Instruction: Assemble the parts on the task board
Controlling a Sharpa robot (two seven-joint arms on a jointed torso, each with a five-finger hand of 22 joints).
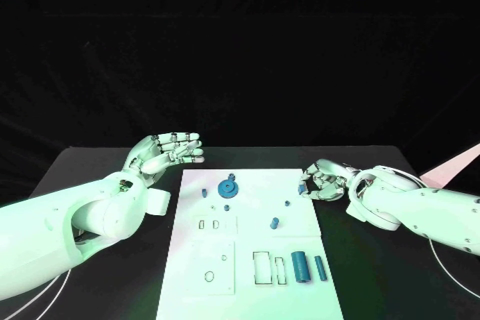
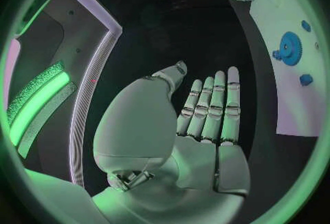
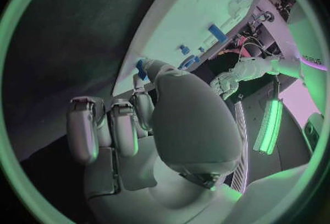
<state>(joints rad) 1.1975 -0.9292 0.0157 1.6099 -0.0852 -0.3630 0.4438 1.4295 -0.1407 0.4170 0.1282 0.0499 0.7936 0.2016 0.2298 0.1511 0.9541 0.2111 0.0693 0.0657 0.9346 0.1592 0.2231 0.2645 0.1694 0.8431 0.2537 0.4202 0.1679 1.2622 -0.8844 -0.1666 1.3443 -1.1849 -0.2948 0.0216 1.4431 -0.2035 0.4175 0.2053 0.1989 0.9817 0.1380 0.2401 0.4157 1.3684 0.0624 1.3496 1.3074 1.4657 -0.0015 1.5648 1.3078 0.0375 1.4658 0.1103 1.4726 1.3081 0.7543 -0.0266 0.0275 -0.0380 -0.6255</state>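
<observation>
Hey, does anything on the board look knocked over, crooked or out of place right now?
Nothing stands out. The board lies square on the table, the gear and small parts sit on it, and the two cylinders lie side by side near the front. The right hand pinches a small blue part at the board's edge; the left hand holds nothing.

A robot lab or test cell: a black table (image 1: 90, 160) against black drapes, holding a white task board (image 1: 250, 278) with small blue parts (image 1: 228, 189), and lit green strips (image 2: 38, 105) on surrounding equipment panels.
</observation>
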